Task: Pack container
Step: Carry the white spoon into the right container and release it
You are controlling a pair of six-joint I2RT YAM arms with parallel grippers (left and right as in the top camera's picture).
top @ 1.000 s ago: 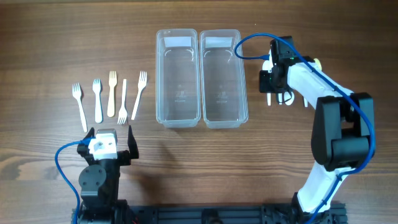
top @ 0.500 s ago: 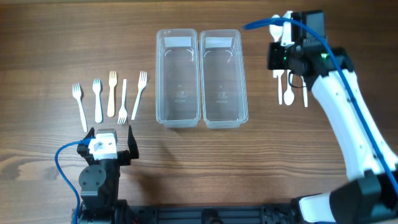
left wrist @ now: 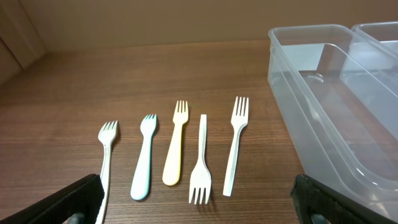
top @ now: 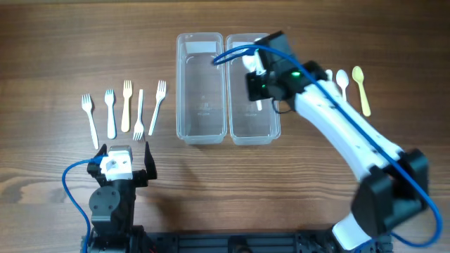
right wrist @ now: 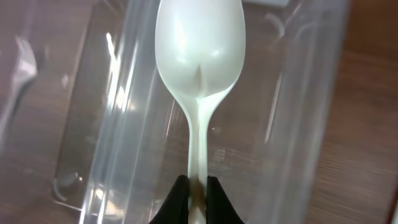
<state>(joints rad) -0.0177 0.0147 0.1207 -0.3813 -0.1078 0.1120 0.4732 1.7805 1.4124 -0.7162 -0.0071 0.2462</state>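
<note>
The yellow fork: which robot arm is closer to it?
Left. The left tool sits open just below the yellow fork in the overhead view. The right tool is far off to its right, over a clear tub, holding a white spoon.

No legible text, label, brand, number or sign in any view. Faint moulded marks on the floor of the left container [top: 200,84] and of the right container [top: 247,121] in the overhead view: too small to read.
</note>
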